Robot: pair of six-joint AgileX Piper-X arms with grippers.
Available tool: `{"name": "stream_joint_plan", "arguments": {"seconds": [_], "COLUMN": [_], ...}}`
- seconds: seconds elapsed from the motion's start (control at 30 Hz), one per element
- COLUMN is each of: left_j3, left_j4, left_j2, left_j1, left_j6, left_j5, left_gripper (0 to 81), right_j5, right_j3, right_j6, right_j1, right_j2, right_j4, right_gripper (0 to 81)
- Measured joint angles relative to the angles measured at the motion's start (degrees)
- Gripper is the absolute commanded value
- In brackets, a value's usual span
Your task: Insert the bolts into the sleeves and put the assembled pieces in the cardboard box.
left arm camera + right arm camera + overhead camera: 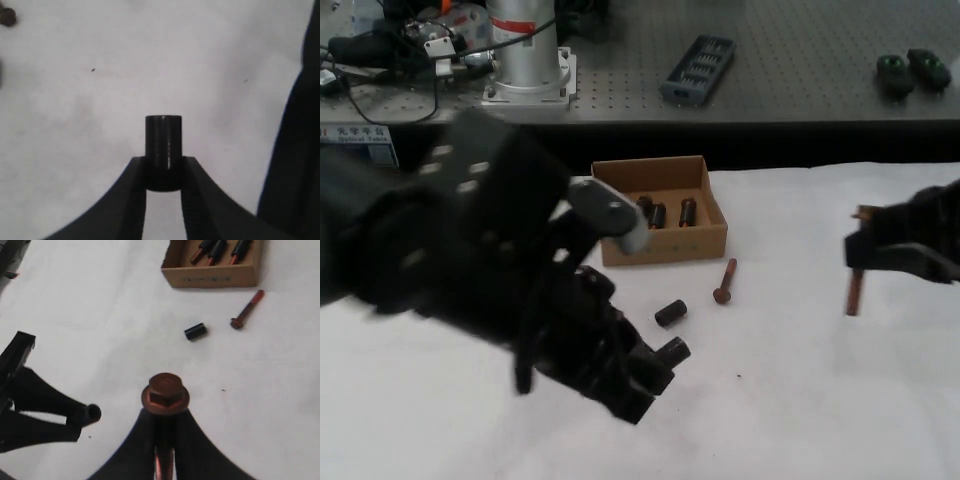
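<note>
— What do we have in the left claw (164, 172)?

— We see it pinching a black sleeve (163, 145) by its lower part, one finger on each side. The rest of the sleeve stands out past the fingertips, above the white surface (800, 400).

— And the right claw (165, 421)?

— We see it clamped on the shank of a copper bolt (165, 392), with the hex head just beyond the fingertips. In the high view that bolt hangs roughly upright, clear of the surface.

— Where are the two claws relative to each other?

— Well apart. In the high view, we place the right claw at about 3 o'clock from the cardboard box (665, 245) and the left claw at about 6 o'clock from it.

— What is in the box?

— We count three assembled pieces (660, 213) lying side by side, dark sleeves with copper ends showing.

— Anything loose?

— Yes. A loose sleeve (670, 313) lies on its side near the box, at 6 o'clock from it. A loose bolt (724, 282) lies at about 2 o'clock from that sleeve, near it but not touching. The pinched sleeve sits at 6 o'clock from the loose sleeve.
</note>
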Motion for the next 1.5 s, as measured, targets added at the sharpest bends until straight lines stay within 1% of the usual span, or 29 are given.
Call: {"name": "stream_joint_plan", "arguments": {"seconds": [0.07, 0.13, 0.2, 0.27, 0.3, 0.37, 0.4, 0.57, 0.73, 0.93, 1.13, 1.23, 1.5], "left_j3": [2.0, 6.5, 8.8, 10.2, 10.2, 10.8, 10.9, 11.1, 11.1, 11.1, 11.1, 11.1, 11.1], "left_j4": [-2.0, -8.1, -12.1, -15.3, -15.3, -17.2, -18.3, -23.8, -25.3, -25.3, -24.9, -24.9, -24.9], "left_j2": [-5.1, -9.1, -12.5, -14.7, -14.8, -15.9, -16.1, -16.2, -16.2, -16.2, -16.2, -16.2, -16.2], "left_j1": [0.1, 0.1, 0.1, 0.1, 0.1, 0.1, 0.1, 0.1, 0.1, 0.1, 0.1, 0.1, 0.1], "left_j6": [-1.6, -6.6, -10.0, -12.4, -12.9, -14.9, -15.8, -19.6, -20.4, -20.8, -21.0, -20.9, -20.9], "left_j5": [1.7, 6.0, 8.4, 9.6, 9.6, 9.9, 10.1, 10.1, 10.1, 10.0, 5.8, 4.0, 3.2], "left_gripper": [0.7, 0.7, 0.7, 0.7, 0.7, 0.7, 0.7, 0.7, 0.7, 0.7, 0.7, 0.7, 0.7], "right_j5": [-2.9, -5.6, -6.6, -8.0, -8.8, -9.2, -9.2, -9.5, -9.7, -9.7, -9.7, -9.7, -10.6], "right_j3": [0.0, 0.0, 0.0, 0.0, 0.0, 0.0, 0.0, 0.0, 0.0, 0.0, 0.0, 0.0, 0.0], "right_j6": [2.3, 4.9, 6.1, 8.7, 11.1, 13.2, 13.4, 15.9, 16.2, 16.2, 16.2, 16.2, 16.2], "right_j1": [0.0, 0.3, 1.3, 2.0, 3.6, 5.4, 5.5, 8.3, 8.9, 8.0, 6.3, 6.3, 6.3], "right_j2": [1.1, 2.1, 2.9, 3.2, 3.6, 3.6, 3.6, 3.6, 3.6, 3.6, 3.6, 3.6, 3.6], "right_j4": [-3.1, -6.7, -8.8, -13.0, -16.8, -20.4, -20.8, -25.2, -25.6, -25.7, -25.7, -25.7, -25.7], "right_gripper": [2.9, 2.9, 2.9, 2.9, 2.9, 2.9, 2.9, 2.9, 2.9, 2.9, 2.9, 2.9, 2.9]}}
